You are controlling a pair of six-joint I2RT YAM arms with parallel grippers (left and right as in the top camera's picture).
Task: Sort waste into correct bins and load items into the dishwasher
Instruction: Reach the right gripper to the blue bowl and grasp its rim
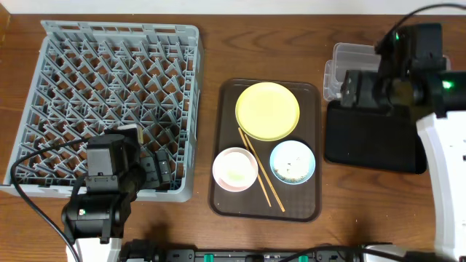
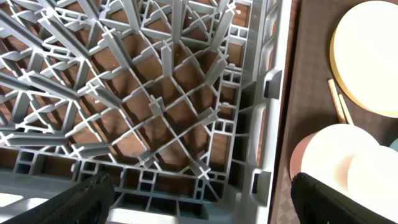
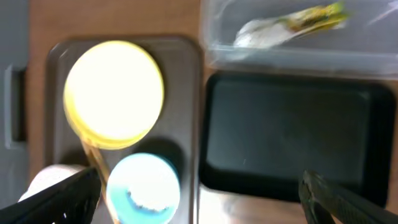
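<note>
The grey dish rack (image 1: 109, 87) fills the left of the table. My left gripper (image 1: 156, 173) is open and empty over its front right corner; the left wrist view shows its fingers (image 2: 205, 202) wide apart above the rack lattice (image 2: 155, 112). The yellow plate (image 1: 267, 110), white-pinkish bowl (image 1: 234, 169), blue bowl (image 1: 293, 161) with rice crumbs and the chopsticks (image 1: 256, 169) lie on the brown tray. My right gripper (image 3: 199, 199) is open and empty above the black tray (image 3: 292, 130). The clear tub (image 3: 298, 46) holds the wrapper (image 3: 311, 17) and the white scrap (image 3: 261, 34). I cannot make out the cup.
The brown serving tray (image 1: 309, 196) lies between the rack and the black tray (image 1: 371, 145). The clear tub (image 1: 346, 58) stands at the back right, partly hidden under my right arm. Bare wood shows along the front edge.
</note>
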